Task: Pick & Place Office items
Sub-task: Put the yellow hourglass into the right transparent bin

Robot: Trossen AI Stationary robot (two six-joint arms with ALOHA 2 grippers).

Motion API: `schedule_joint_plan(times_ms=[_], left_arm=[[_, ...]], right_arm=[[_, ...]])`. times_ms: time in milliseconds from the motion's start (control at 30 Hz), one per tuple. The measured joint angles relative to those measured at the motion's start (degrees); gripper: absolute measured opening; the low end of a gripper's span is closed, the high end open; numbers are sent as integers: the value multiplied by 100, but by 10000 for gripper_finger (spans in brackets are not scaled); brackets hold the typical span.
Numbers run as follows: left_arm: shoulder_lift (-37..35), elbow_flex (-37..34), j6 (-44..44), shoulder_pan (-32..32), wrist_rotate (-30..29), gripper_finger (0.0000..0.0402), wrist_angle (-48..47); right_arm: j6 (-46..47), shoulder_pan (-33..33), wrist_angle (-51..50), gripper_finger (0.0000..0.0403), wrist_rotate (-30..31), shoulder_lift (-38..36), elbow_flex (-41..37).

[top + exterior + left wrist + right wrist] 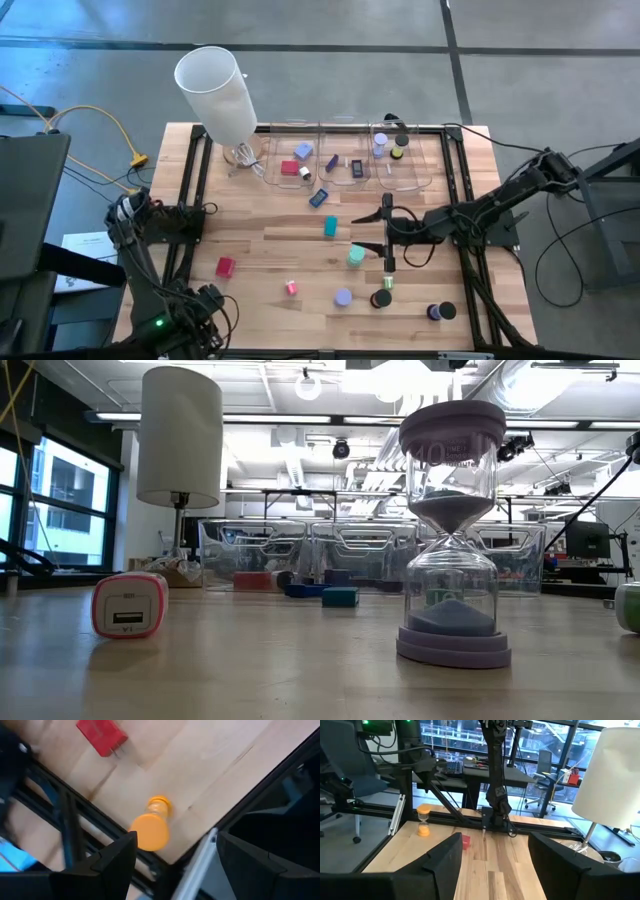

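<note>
Office items [330, 228] scattered across the table's [270, 255] centre. Teal rectangle's long axis runs 12 to 6 o'clock. Right gripper [388, 238], fingers spread and empty, hangs just at 3 o'clock of it. Left gripper [172, 852], at 7 o'clock, is largely hidden; its fingers seem parted.

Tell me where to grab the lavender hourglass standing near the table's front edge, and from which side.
Take the lavender hourglass by its narrow glass waist, probably coming in level from the side. It stands upright, and the wide caps above and below the waist should keep it from slipping out of the grip. A top-down grab would meet only the broad round cap.
</note>
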Motion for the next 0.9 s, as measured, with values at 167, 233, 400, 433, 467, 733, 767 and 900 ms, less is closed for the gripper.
schedule_joint_plan(times_ms=[167, 233, 400, 433, 467, 733, 767, 900], left_arm=[[2, -129, 554, -200, 3, 265, -138], [2, -199, 705, -282, 3, 265, -141], [2, -296, 760, -439, -3, 265, -137], [2, -318, 760, -465, -8, 265, -138], [2, -343, 760, -485, -31, 265, -131], [2, -714, 1211, -640, -126, 265, -114], [2, -743, 1246, -640, -124, 265, -107], [2, -774, 1276, -620, -129, 265, 50]], right_arm=[[7, -35, 4, 217, -4, 0, 0], [4, -35, 8, 217, -4, 0, 0], [0, -35, 7, 217, -7, 0, 0], [0, -35, 7, 217, -7, 0, 0], [0, -35, 7, 217, -7, 0, 0], [7, -33, 7, 217, -7, 0, 0], [7, -31, 7, 217, -7, 0, 0], [7, -31, 3, 217, -7, 0, 0]])
